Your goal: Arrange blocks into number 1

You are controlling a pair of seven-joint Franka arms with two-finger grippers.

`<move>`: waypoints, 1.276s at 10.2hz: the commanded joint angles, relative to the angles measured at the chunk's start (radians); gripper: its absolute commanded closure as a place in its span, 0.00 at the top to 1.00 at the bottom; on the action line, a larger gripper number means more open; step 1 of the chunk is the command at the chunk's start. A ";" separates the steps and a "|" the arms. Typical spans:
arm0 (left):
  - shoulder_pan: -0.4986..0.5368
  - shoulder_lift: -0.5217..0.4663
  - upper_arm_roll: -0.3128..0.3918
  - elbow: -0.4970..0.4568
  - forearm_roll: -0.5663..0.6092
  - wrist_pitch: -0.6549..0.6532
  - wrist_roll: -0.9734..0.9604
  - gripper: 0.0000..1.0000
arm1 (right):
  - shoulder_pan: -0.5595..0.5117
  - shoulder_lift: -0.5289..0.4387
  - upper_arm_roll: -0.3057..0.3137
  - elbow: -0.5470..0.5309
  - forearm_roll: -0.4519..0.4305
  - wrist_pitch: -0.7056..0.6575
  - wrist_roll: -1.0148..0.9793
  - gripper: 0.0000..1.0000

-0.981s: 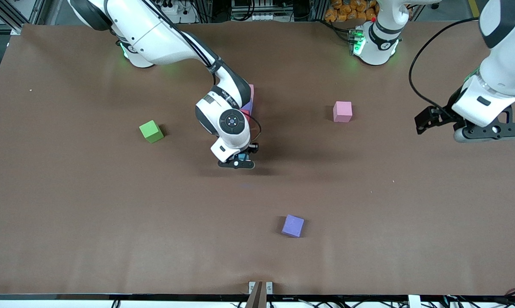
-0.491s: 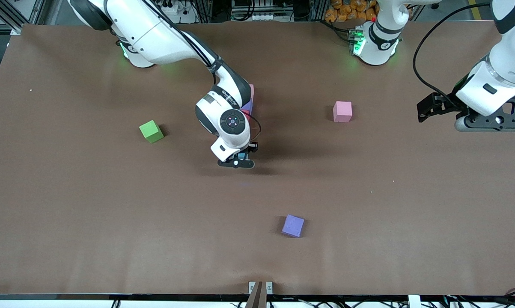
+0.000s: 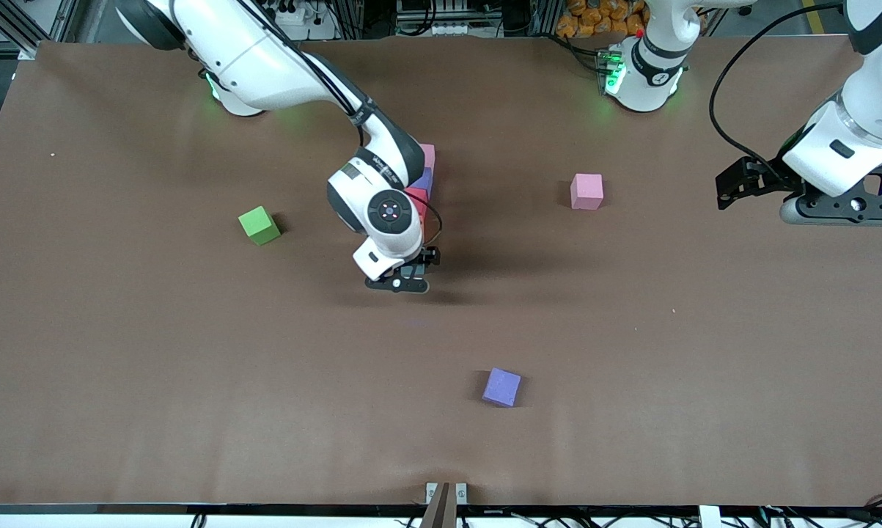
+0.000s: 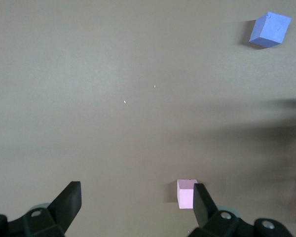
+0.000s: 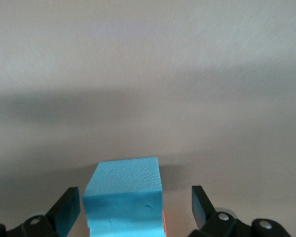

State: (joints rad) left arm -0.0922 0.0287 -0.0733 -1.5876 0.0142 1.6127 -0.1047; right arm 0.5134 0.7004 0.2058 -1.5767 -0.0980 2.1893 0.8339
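Matt brown table covering [image 3: 191, 367], cloth-like, faintly creased along the near edge. Light blue block [image 5: 124, 197] looks like foam, dull and finely pitted. Arm shells [image 3: 265, 51] glossy white plastic.

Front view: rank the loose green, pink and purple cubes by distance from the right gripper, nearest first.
From the right gripper, open over the light blue cube:
1. Loose purple cube, nearer the front camera.
2. Green cube, toward the right arm's end; a close call with the purple one.
3. Loose pink cube, toward the left arm's end.

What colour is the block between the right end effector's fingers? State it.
Light blue block; clearest in the right wrist view.
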 commanded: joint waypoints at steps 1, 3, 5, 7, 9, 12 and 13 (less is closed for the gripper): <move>0.000 0.022 0.004 0.040 -0.007 -0.023 0.036 1.00 | -0.048 -0.109 0.011 -0.023 0.053 -0.010 -0.004 1.00; -0.004 0.023 0.004 0.041 -0.005 -0.023 0.028 1.00 | -0.093 -0.194 0.010 -0.023 0.073 -0.052 -0.006 1.00; -0.001 0.022 0.001 0.041 -0.007 -0.023 0.033 1.00 | -0.150 -0.292 0.010 -0.025 0.073 -0.143 -0.009 1.00; -0.004 0.022 -0.003 0.043 -0.008 -0.023 0.031 1.00 | -0.226 -0.385 0.010 -0.028 0.073 -0.212 -0.056 1.00; -0.003 0.022 -0.006 0.043 -0.008 -0.022 0.030 1.00 | -0.312 -0.496 0.010 -0.028 0.075 -0.336 -0.180 1.00; -0.001 0.022 -0.006 0.043 -0.010 -0.022 0.031 1.00 | -0.409 -0.640 -0.078 -0.023 0.096 -0.525 -0.443 1.00; 0.000 0.022 -0.005 0.043 -0.007 -0.017 0.033 1.00 | -0.450 -0.659 -0.107 -0.023 0.119 -0.539 -0.573 1.00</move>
State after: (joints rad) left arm -0.0938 0.0423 -0.0813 -1.5693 0.0142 1.6126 -0.0991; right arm 0.1092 0.0870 0.1246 -1.5653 -0.0210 1.6592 0.3913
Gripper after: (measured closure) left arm 0.000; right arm 0.000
